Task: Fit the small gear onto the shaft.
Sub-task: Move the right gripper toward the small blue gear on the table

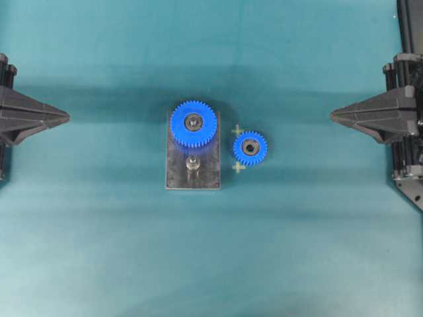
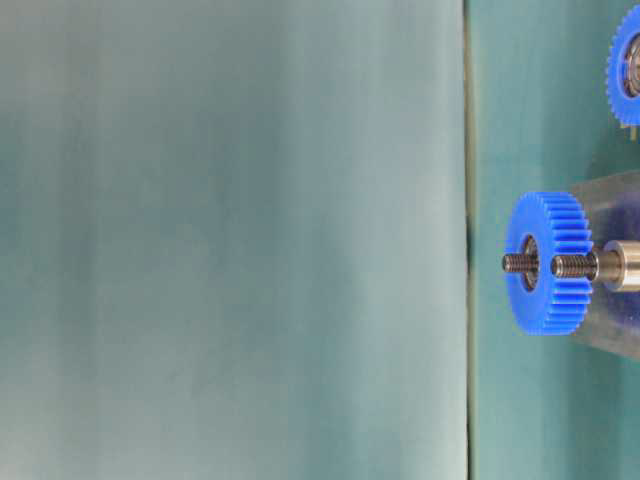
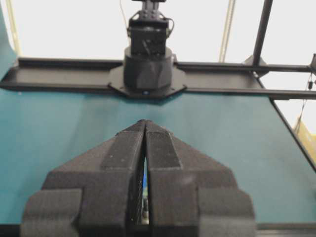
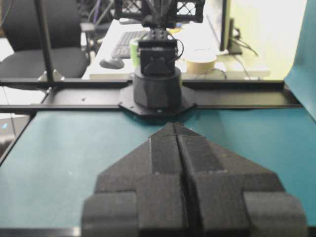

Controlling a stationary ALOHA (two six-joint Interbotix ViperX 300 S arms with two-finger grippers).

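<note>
The small gear (image 1: 250, 148), bright blue with a dark bearing hub, lies flat on the teal mat just right of the dark grey plate (image 1: 177, 173). On that plate the bare silvery shaft (image 1: 192, 163) stands at the near end. A larger blue gear (image 1: 193, 123) sits on the plate's far end. The table-level view shows the shaft (image 2: 600, 266) side-on and the small gear (image 2: 625, 62) at the top right edge. My left gripper (image 1: 67, 117) rests shut at the left edge and my right gripper (image 1: 332, 115) shut at the right edge; both hold nothing.
Two small pale cross marks (image 1: 238, 131) (image 1: 238, 167) lie on the mat beside the small gear. Each wrist view looks past its closed fingers (image 3: 129, 148) (image 4: 197, 153) to the opposite arm's black base (image 3: 147, 74) (image 4: 158, 89) on a black rail.
</note>
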